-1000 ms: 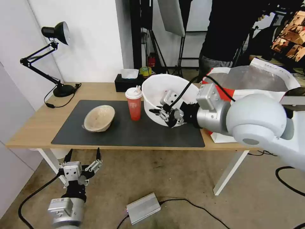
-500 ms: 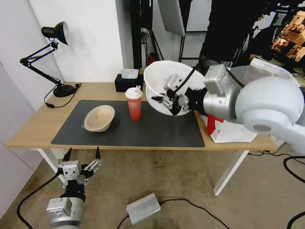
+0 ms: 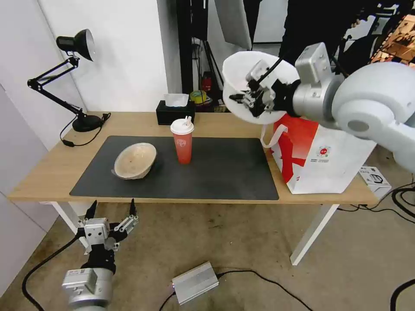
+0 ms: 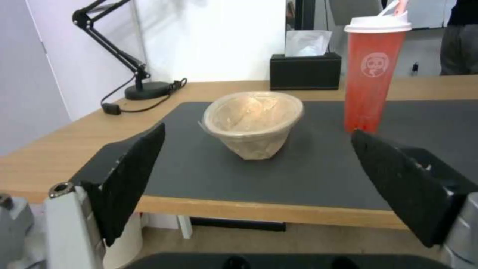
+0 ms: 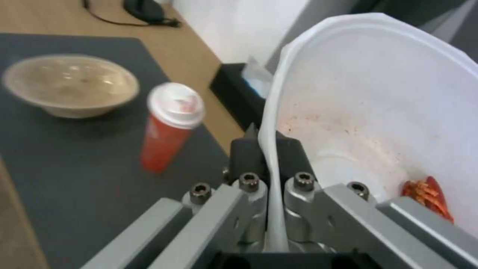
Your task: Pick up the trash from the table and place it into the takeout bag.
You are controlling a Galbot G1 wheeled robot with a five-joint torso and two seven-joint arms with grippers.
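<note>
Hanging in the air above the worktop's [image 3: 56, 172] right end, the large white bowl [image 3: 242, 71] is tipped on its side, its rim clamped between the fingers of the right end effector [image 3: 250, 96], just over the top of the takeout bag [image 3: 322, 157]. A piece of red crayfish shell [image 5: 428, 198] lies inside the bowl against its wall. On the dark grey mat [image 3: 216, 172], the red drink cup [image 3: 182, 141] stands upright near the middle, and the beige pulp bowl [image 3: 135, 160] sits tilted toward the mat's left side. The black tissue box [image 3: 173, 113] rests at the worktop's far edge. The left end effector [image 3: 111, 214] is held in front of the worktop's front edge, fingers spread and empty.
</note>
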